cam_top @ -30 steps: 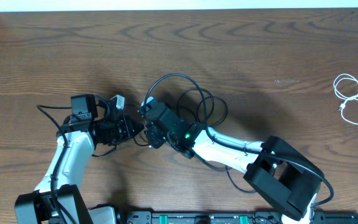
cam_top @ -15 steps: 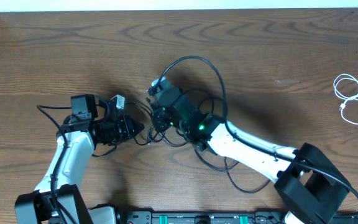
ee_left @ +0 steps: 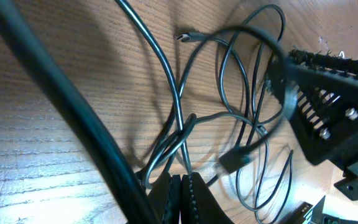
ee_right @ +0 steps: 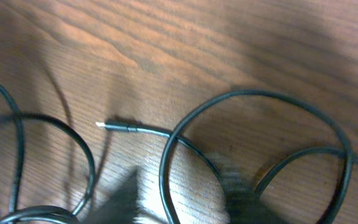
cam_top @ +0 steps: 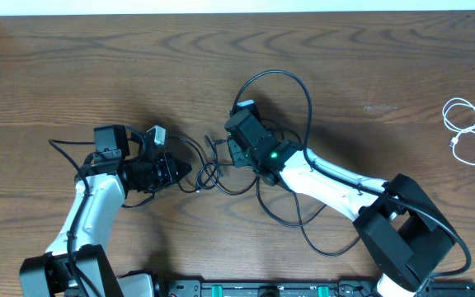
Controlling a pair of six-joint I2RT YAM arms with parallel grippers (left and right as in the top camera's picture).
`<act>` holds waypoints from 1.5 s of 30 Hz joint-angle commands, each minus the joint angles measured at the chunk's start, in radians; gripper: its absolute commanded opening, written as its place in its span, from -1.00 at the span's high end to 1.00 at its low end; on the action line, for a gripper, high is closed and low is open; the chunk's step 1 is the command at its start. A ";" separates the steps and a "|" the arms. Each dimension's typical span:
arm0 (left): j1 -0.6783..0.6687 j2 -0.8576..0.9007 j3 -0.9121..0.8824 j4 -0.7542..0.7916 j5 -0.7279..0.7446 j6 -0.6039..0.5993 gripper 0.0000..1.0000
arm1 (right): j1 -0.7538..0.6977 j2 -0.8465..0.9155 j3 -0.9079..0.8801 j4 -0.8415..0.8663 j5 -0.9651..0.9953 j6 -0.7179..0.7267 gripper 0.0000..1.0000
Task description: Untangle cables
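Thin black cable tangle [cam_top: 209,172] lies 3 o'clock of my left jaws, clamped on one strand; right jaws: I cannot tell.

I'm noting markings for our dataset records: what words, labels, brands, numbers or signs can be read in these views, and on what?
None can be read: no print shows on the black cables, white cable, left arm, right arm or wooden table.
Black bar at the overhead view's bottom edge: small green marks, too small to read.
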 commanded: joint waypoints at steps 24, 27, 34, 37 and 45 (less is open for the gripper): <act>-0.005 0.006 0.000 -0.003 -0.121 -0.068 0.84 | 0.005 -0.011 0.015 0.021 -0.274 0.003 -0.12; -0.005 0.006 0.000 -0.007 -0.209 -0.132 0.84 | 0.005 0.005 0.015 0.023 -0.313 -0.014 -0.13; -0.005 0.006 0.000 -0.011 -0.232 -0.145 0.83 | 0.013 0.032 0.015 0.056 -0.323 -0.188 -0.25; -0.005 0.006 0.000 -0.012 -0.232 -0.145 0.82 | 0.013 0.026 0.015 0.060 -0.323 -0.188 -0.31; -0.005 0.006 0.000 -0.011 -0.232 -0.145 0.83 | 0.012 -0.003 0.016 0.043 -0.349 -0.425 -0.35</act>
